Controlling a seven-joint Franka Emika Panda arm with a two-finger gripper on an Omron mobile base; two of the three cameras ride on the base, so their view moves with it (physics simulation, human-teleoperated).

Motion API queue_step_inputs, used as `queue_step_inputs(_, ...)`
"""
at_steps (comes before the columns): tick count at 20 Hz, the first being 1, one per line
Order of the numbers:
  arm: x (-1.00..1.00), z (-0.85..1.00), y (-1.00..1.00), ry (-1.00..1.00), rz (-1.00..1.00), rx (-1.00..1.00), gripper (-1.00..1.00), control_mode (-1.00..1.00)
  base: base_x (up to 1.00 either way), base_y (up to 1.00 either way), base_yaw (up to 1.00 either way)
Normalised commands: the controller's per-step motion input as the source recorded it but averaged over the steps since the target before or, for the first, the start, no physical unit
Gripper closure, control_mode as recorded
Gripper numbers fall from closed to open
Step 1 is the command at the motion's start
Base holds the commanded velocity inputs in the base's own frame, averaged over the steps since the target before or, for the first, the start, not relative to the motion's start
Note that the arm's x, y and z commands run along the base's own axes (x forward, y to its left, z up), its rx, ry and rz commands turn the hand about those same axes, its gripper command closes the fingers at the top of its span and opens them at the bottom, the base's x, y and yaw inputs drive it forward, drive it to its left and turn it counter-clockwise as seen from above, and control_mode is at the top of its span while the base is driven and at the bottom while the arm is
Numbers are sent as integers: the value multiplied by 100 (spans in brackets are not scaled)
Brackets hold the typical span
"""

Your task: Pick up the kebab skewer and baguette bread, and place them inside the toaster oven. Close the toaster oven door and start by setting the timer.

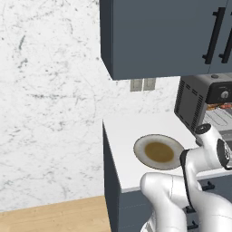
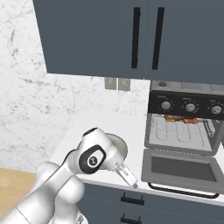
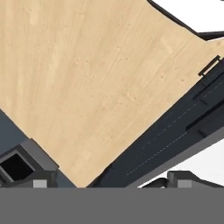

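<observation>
The toaster oven (image 2: 188,116) stands on the counter at the right, also seen as the toaster oven (image 1: 192,104). Its toaster oven door (image 2: 181,168) hangs open, folded down flat toward me. On the wire rack inside lies the red-orange kebab skewer (image 2: 189,120). A brownish piece just left of it looks like the baguette bread (image 2: 171,117). Three pale knobs (image 2: 190,107) sit on the dark panel; I cannot tell which is the timer. My gripper (image 2: 132,183) hangs open and holds nothing, in front of the counter edge left of the door. In the hand view the gripper (image 3: 111,179) points down at the floor.
A round plate (image 1: 158,152) with a brown centre sits bare on the white counter (image 1: 127,136) left of the oven. Dark wall cabinets (image 2: 131,39) hang overhead. Dark drawer fronts (image 3: 175,131) and wooden floor (image 3: 87,78) lie below the hand.
</observation>
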Motion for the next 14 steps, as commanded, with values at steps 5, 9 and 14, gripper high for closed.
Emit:
queue_step_inputs(5, 33, -30, 0, 3, 0, -5, -100, -100, 0, 0, 0)
queue_step_inputs(9, 13, -32, -20, 5, 0, -2, -100, -100, 0, 0, 0)
queue_step_inputs(14, 0, -42, -34, 0, 0, 1, -100, -100, 0, 0, 0)
